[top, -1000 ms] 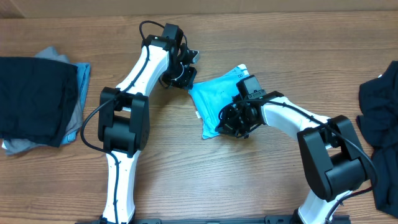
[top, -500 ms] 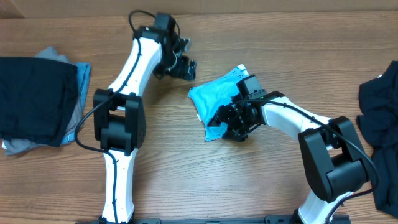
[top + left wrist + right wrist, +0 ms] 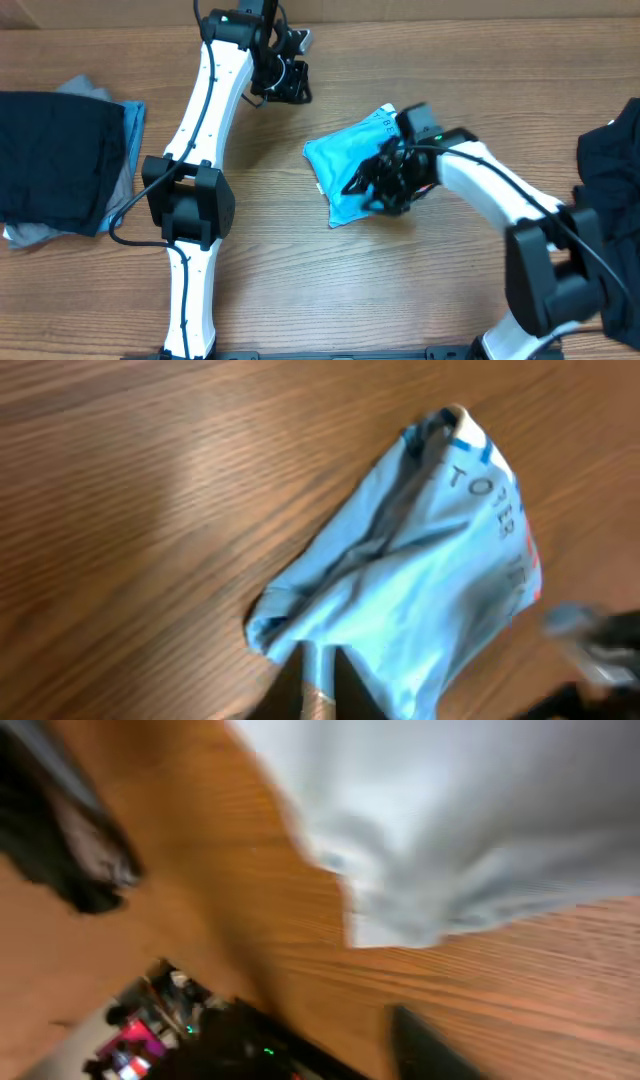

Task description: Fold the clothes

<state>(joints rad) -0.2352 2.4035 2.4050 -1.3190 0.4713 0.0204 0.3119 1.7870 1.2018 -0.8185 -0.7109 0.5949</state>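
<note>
The sky-blue T-shirt lies as a crumpled bundle on the wooden table, its lettering showing at the right edge in the left wrist view. My left gripper hovers up and to the left of it, apart from the cloth. Its fingertips are together and hold nothing. My right gripper is at the bundle's right side, its fingers spread. The blurred right wrist view shows one dark finger over bare wood, with the shirt's edge beyond it.
A stack of clothes sits at the left edge, black on top, with grey and blue beneath. A black garment lies at the right edge. The right arm's base stands at the front.
My left gripper let go of the shirt's top-left corner, pulled back up and left, and shut again. My right gripper loosened and rose. The shirt stayed in place.
</note>
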